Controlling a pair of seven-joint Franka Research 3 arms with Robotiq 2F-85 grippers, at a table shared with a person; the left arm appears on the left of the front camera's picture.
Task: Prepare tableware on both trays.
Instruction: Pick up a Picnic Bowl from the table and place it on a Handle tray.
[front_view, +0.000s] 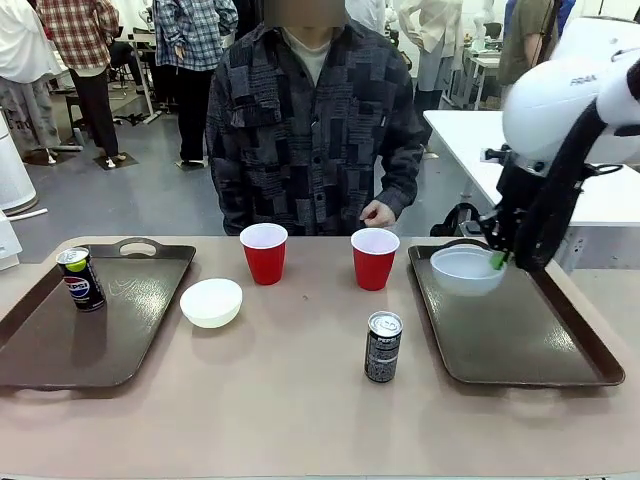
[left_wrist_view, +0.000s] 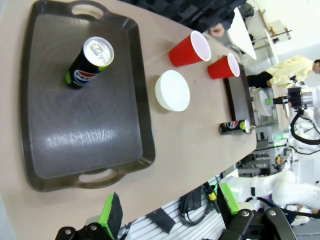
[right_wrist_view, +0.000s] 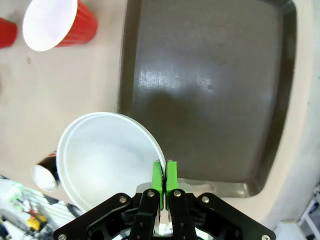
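Nearest to me stands the black Pepsi can (front_view: 383, 347), upright on the bare table (front_view: 300, 410), just left of the right tray (front_view: 530, 360) and not on it. Behind it, toward the far edge, the left red cup (front_view: 264, 253) and the right red cup (front_view: 374, 258) stand upright and apart, mouths up, both on the tabletop between the trays. A loose white bowl (front_view: 211, 302) sits on the table too, near the left tray (front_view: 60, 350) but outside its rim.

On that left tray the blue Pepsi can (front_view: 80, 279) stands upright near its far end, with the rest of the tray bare.

Over the far left corner of the right tray, the right gripper (front_view: 498, 260) has its green pads clenched on the rim of the second white bowl (front_view: 467, 270). The wrist view shows the two pads pressed close with the bowl's edge between them. The bowl hangs well above the tray, partly past its rim.

The left gripper (left_wrist_view: 169, 197) is spread wide with nothing between its fingers, hovering over the near edge of the table beside the left tray.

The person's hand (front_view: 378, 213) rests at the far edge, behind the right cup.
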